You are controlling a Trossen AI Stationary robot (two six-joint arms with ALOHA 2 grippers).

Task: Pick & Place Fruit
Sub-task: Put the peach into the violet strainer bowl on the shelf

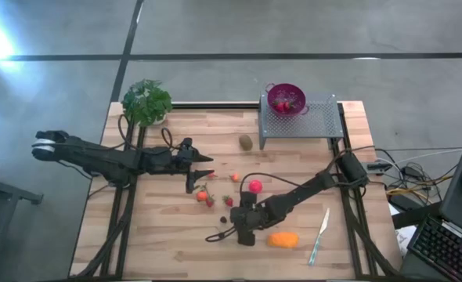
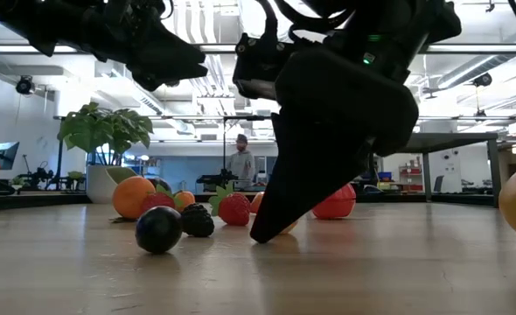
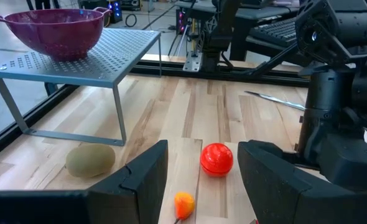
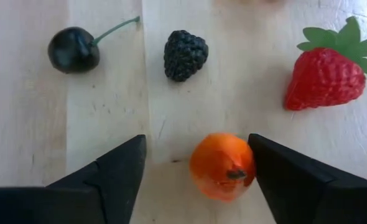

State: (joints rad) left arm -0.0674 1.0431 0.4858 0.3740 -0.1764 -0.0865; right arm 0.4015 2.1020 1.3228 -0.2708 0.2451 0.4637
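Observation:
My right gripper (image 4: pixel 197 142) stands open, fingers slanting down, low over the wooden table (image 1: pixel 160 243). A small orange fruit (image 4: pixel 222 167) lies on the table between its fingers, close to one of them. Just beyond lie a dark cherry (image 4: pixel 73 50), a blackberry (image 4: pixel 185 55) and a strawberry (image 4: pixel 323 76). My left gripper (image 1: pixel 203 174) hovers open and holds nothing left of the fruit cluster. It faces a pink-red ball (image 3: pixel 216 159) and a tiny orange berry (image 3: pixel 183 203). A kiwi (image 1: pixel 247 142) lies near the rack. My right gripper has the small orange fruit's side (image 4: pixel 246 163) right beside one finger (image 4: pixel 277 168), and I cannot tell whether they touch. The other finger stands clear of it. The fruit rests on the table. In the low view one fingertip (image 2: pixel 265 234) reaches the tabletop.
A purple colander (image 1: pixel 286 99) holding red fruit stands on a perforated metal rack (image 1: pixel 317 121) at the far right. A leafy plant (image 1: pixel 146 102) is at the far left corner. An oblong orange piece (image 1: pixel 283 240) and a pale knife (image 1: pixel 319 235) lie near my right gripper.

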